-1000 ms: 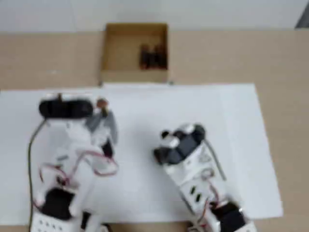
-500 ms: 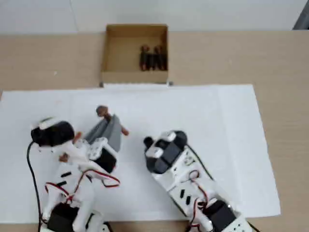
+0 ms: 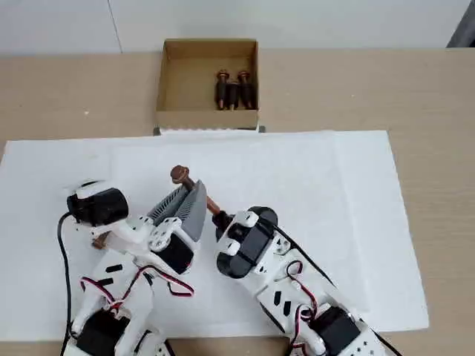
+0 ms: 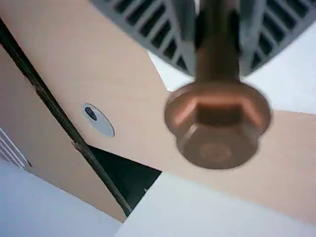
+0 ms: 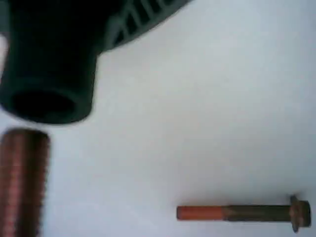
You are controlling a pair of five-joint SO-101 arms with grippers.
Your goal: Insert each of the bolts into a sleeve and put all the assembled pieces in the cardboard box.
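Note:
My left gripper (image 3: 191,193) is shut on a copper bolt (image 3: 194,190), its hex head (image 4: 217,123) sticking out past the grey fingers (image 4: 148,24) and its threaded end (image 5: 22,182) aimed at my right arm. My right gripper (image 3: 226,222) is shut on a black sleeve (image 5: 49,74), whose open mouth sits just off the bolt's tip, apart from it. A second bolt (image 5: 244,213) lies loose on the white sheet (image 3: 334,185). The cardboard box (image 3: 167,81) stands at the back with three assembled pieces (image 3: 234,89) in it.
The white sheet covers most of the wooden table (image 3: 430,89); its far right part is bare. Both arms' bases and cables crowd the near edge. The box's near wall borders the sheet's far edge.
My left gripper has swung the bolt nearer and rightward, toward the right arm. The right gripper has shifted left with the sleeve, so bolt tip and sleeve mouth now nearly meet.

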